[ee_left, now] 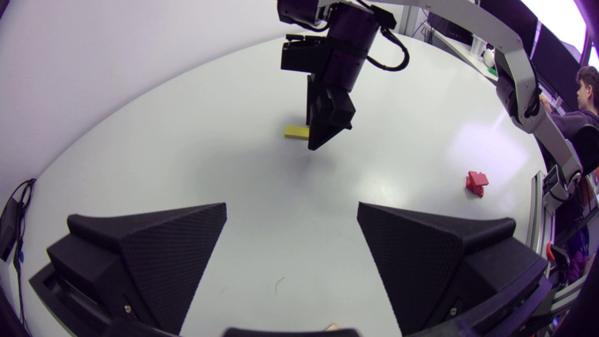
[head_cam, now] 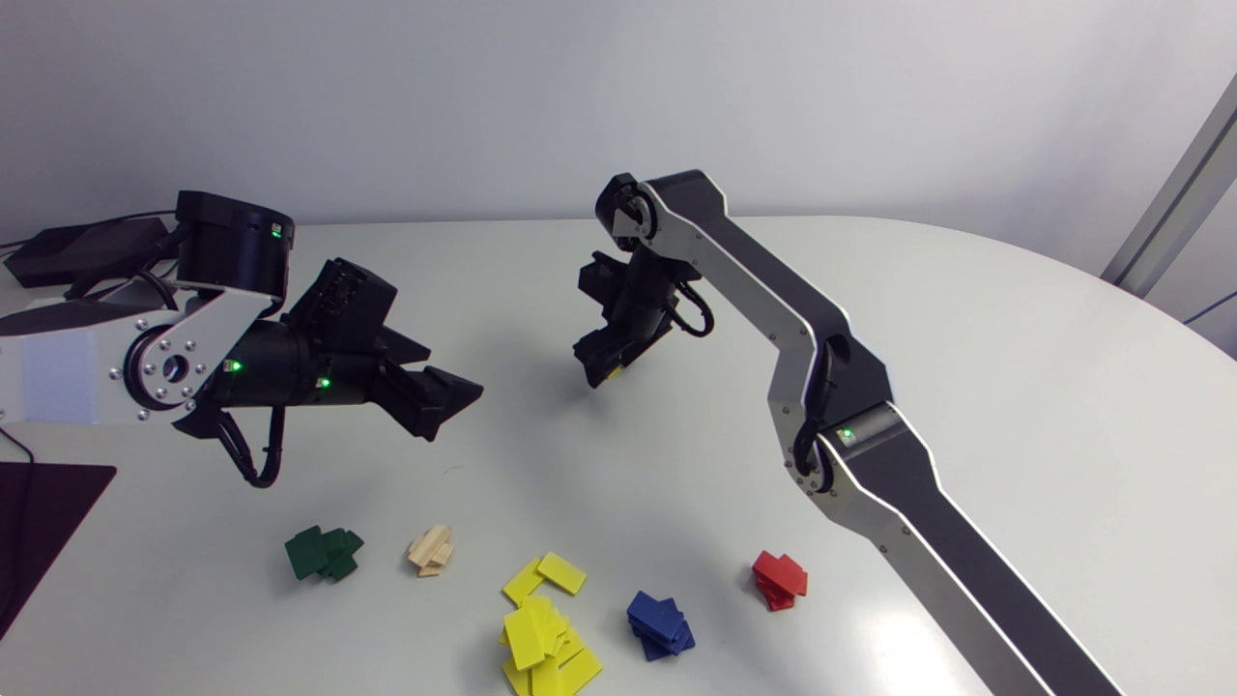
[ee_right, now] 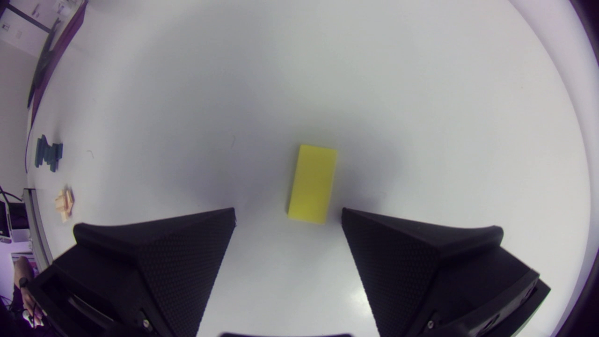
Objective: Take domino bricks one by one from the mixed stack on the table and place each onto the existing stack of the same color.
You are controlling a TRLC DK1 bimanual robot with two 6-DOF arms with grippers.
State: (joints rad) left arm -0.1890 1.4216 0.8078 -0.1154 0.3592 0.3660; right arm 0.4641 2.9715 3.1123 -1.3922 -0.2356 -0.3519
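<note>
A single yellow brick (ee_right: 312, 182) lies flat on the white table, just ahead of my right gripper (ee_right: 288, 211) and between its fingertips. That gripper is open and neither finger touches the brick. In the head view the right gripper (head_cam: 601, 372) hangs low over mid-table, with a sliver of the yellow brick (head_cam: 615, 371) showing beneath it. My left gripper (head_cam: 452, 398) is open and holds nothing, hovering to the left. In its own view the left gripper (ee_left: 292, 204) faces the right gripper (ee_left: 327, 126) and the yellow brick (ee_left: 296, 132). The yellow stack (head_cam: 546, 628) lies loosely spread near the front edge.
Along the front stand a green stack (head_cam: 324, 553), a beige wooden stack (head_cam: 430, 551), a blue stack (head_cam: 660, 626) and a red stack (head_cam: 779, 580). A dark mat (head_cam: 39, 522) lies at the left edge.
</note>
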